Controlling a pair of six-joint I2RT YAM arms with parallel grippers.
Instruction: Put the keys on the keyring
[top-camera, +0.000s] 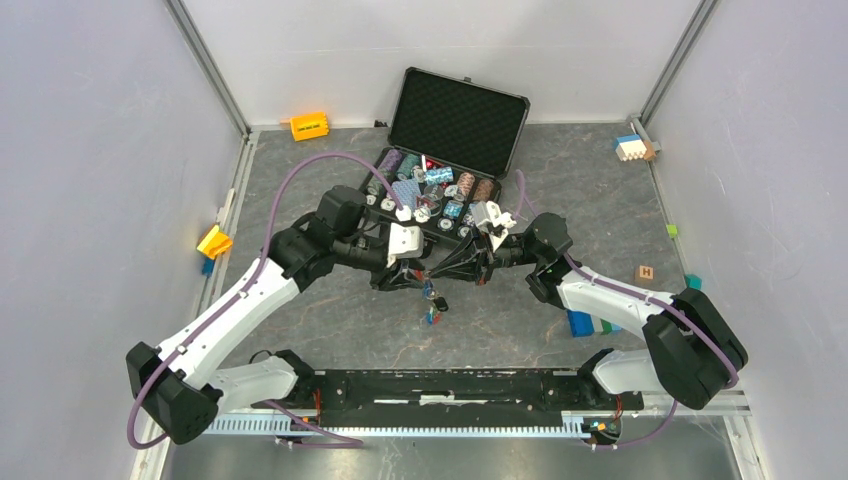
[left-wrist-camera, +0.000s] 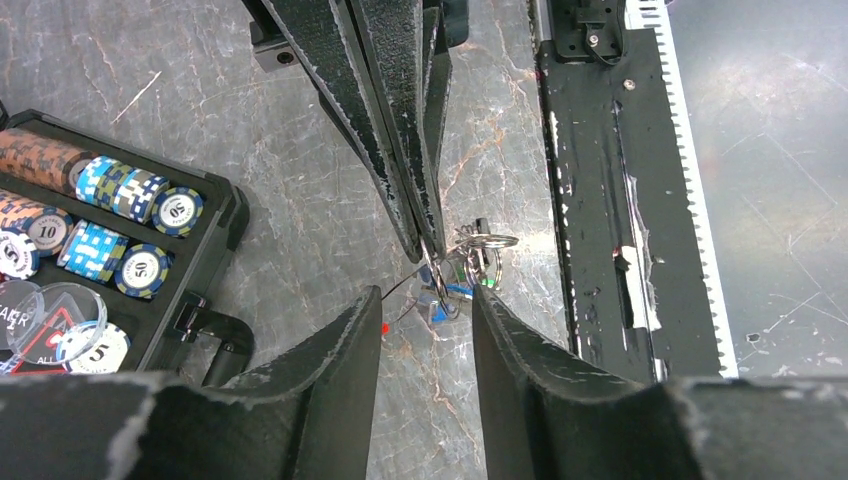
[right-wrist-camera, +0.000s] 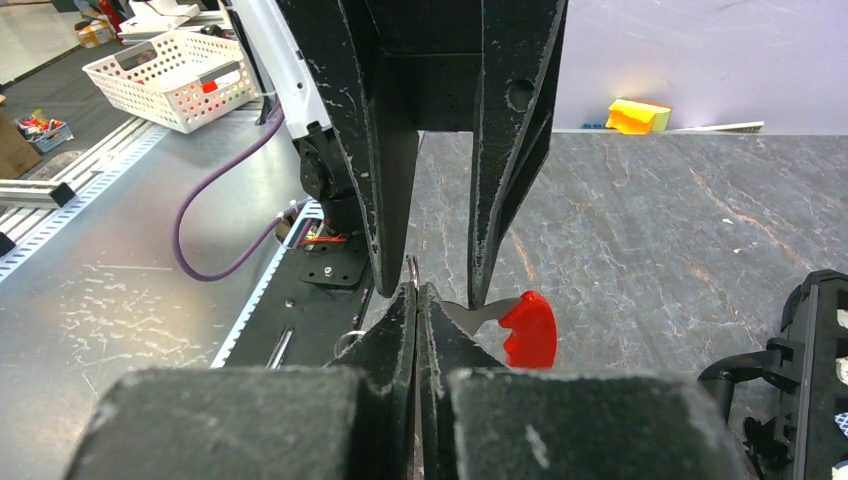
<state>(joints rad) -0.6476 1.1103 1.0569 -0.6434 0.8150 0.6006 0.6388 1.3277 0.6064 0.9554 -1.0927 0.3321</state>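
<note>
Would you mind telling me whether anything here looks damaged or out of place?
Only wear stands out: the black fingers of the left gripper are scuffed white and ragged along their edges. The keys hang below the shut right gripper.

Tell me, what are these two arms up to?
They meet in the middle. The right gripper is shut on the keyring, with a few keys bunched beside it. The left gripper faces it, jaws apart, a red-capped key at one fingertip. Whether that key is on the ring yet I cannot tell.
</note>
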